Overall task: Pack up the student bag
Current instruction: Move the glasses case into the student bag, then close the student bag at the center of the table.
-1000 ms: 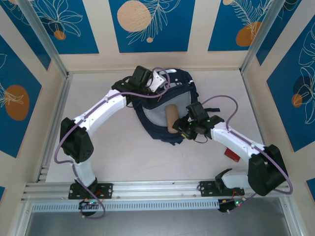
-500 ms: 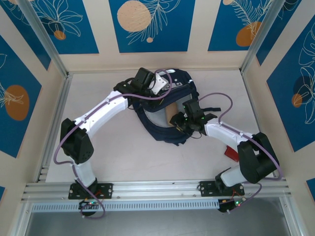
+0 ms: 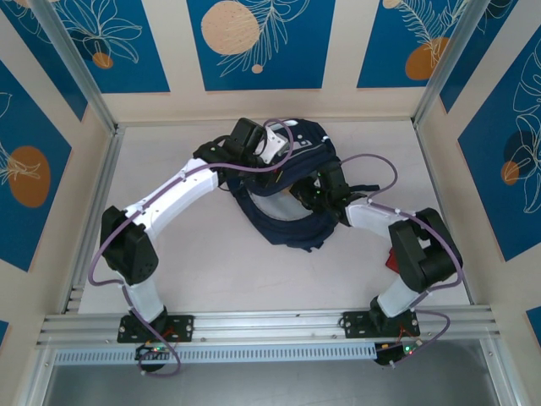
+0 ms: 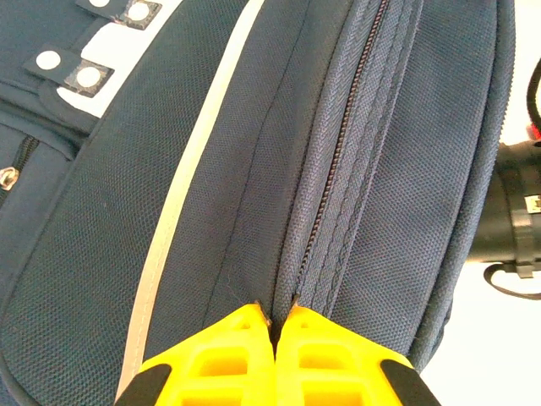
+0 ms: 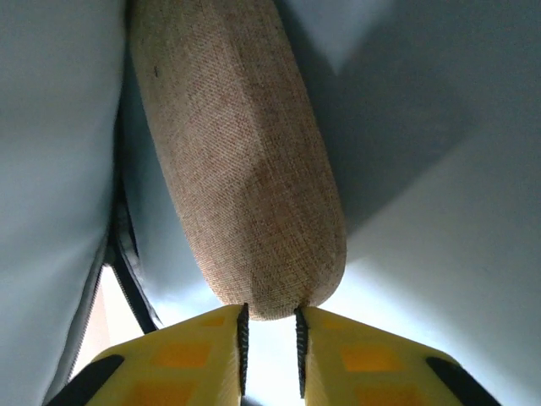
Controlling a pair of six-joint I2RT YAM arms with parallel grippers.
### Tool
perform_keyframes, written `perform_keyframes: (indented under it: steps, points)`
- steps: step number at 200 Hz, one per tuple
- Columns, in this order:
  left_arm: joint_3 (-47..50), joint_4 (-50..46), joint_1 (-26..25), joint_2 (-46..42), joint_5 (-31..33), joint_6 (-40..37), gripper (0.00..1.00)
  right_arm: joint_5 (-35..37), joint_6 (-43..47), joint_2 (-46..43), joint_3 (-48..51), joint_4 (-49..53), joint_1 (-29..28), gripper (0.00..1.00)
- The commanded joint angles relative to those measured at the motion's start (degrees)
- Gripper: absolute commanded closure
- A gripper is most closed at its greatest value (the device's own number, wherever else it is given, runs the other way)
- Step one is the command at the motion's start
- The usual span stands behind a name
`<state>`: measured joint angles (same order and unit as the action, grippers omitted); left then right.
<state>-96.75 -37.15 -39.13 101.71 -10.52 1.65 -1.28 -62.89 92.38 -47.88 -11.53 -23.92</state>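
Navy student bag (image 3: 292,230) lies mid-bench (image 3: 186,262), close to the rear edge. My left gripper (image 4: 275,320) has its jaws pressed together on a fold of the bag's fabric right beside the zipper (image 4: 338,178); I judge it's holding up the top lip of the opening. My right gripper (image 5: 270,326) is inside the bag, with pale grey lining (image 5: 439,220) around it and a tan woven pouch (image 5: 241,152) running away from the fingertips, deeper in. The right jaws are nearly together with a thin gap and the pouch end sits right at the tips; I can't tell if they pinch it or only touch it. Step in hand, as I read it: seat the pouch in the main compartment. To do it well I'd hold the left pinch high and steady so the lip doesn't sag onto the right wrist. I'd push the pouch along its own axis so it slides flat on the lining instead of buckling, and release only once it's fully past the zipper line. Then I'd back the right arm out straight, without catching the zipper teeth or dragging the pouch out with it. Risk: the left pinch is thin, so the fabric could slip and the opening would drop on the arm. Zipper not yet closed, so packing isn't finished.
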Motion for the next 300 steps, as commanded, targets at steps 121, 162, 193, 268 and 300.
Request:
perform_keyframes:
  steps: [121, 162, 193, 268, 300]
  points:
    - [-2.25, 4.97, -2.08, 3.54, -6.04, 8.19, 1.0, 5.95, -0.18, -26.82, 14.98, 20.31, 3.07, 0.65]
    - [-5.81, 5.51, -4.27, 8.39, -9.35, 9.48, 0.98, 17.08, 1.99, -41.51, 9.69, 46.4, 3.85, 0.51]
    - [-8.7, 4.91, -4.7, 11.22, -9.35, 12.68, 0.72, 13.82, 4.35, -42.68, 4.65, 48.52, 5.61, 0.45]
    - [9.97, 10.22, 3.32, -2.23, -2.65, 16.63, 0.3, 5.3, 8.85, -26.31, -6.7, 42.17, 2.27, 0.28]
    - [22.58, 15.28, 8.56, -6.55, -2.83, 14.26, 0.29, 3.24, 8.12, -19.31, -9.25, 39.48, 1.64, 0.25]
